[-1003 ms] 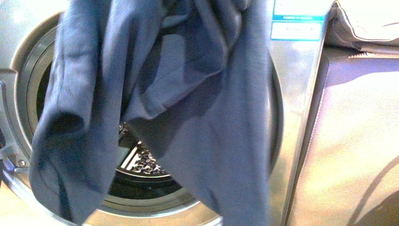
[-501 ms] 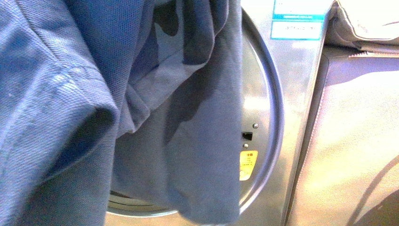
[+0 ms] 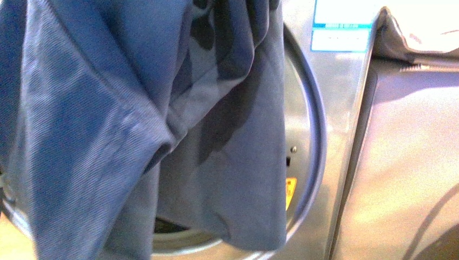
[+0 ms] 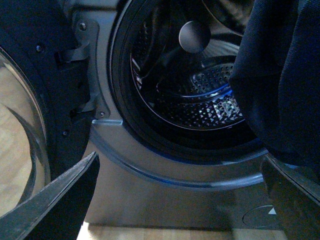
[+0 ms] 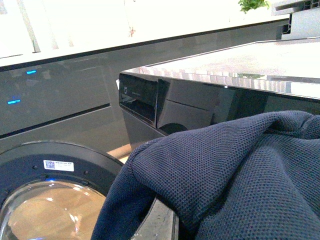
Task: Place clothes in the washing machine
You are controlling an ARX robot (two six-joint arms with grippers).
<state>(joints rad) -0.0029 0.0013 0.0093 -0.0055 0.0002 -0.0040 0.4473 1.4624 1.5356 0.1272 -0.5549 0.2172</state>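
Clothes (image 3: pixel 108 135): navy pique-knit, draped folds

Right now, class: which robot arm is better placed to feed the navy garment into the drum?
Probably the right: the navy garment bunches close before its wrist camera, whereas the left gripper is open, empty, facing the drum.
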